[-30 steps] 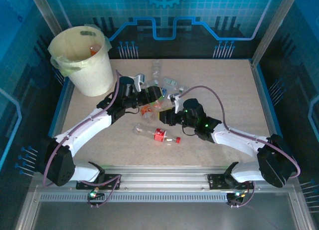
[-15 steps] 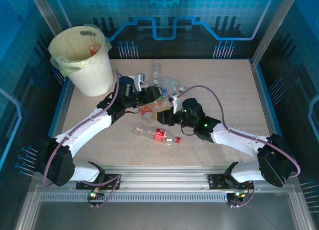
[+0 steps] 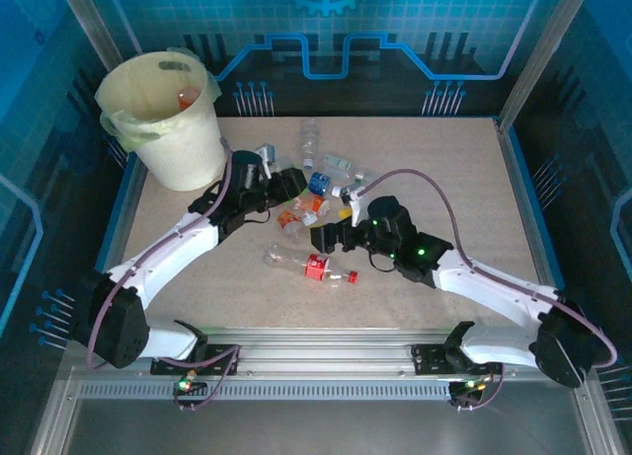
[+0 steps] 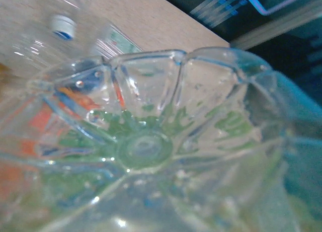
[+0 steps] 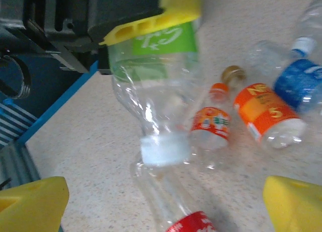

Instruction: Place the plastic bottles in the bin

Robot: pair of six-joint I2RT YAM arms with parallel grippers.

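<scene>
My left gripper (image 3: 284, 184) is shut on a clear bottle with a green label (image 5: 153, 73). The bottle hangs above the table with its white cap (image 5: 163, 149) pointing down, and its ribbed base (image 4: 146, 146) faces the left wrist camera. One yellow finger (image 5: 166, 13) of that gripper presses on the label. My right gripper (image 3: 331, 236) stands open just in front, its yellow fingertips (image 5: 32, 204) wide apart and holding nothing. A red-labelled bottle (image 3: 311, 265) lies below it. Orange-labelled bottles (image 5: 264, 113) and a blue-labelled one (image 5: 299, 83) lie beyond. The bin (image 3: 168, 114) stands at the far left.
More clear bottles (image 3: 311, 134) are scattered at the middle back of the table. An orange bottle (image 3: 185, 100) lies inside the bin. A raised blue rim (image 3: 123, 203) edges the table on the left, and metal posts frame the cell.
The right gripper has opened wide and drawn back toward the right. The left gripper has closed on the green-labelled bottle and carried it slightly left.
</scene>
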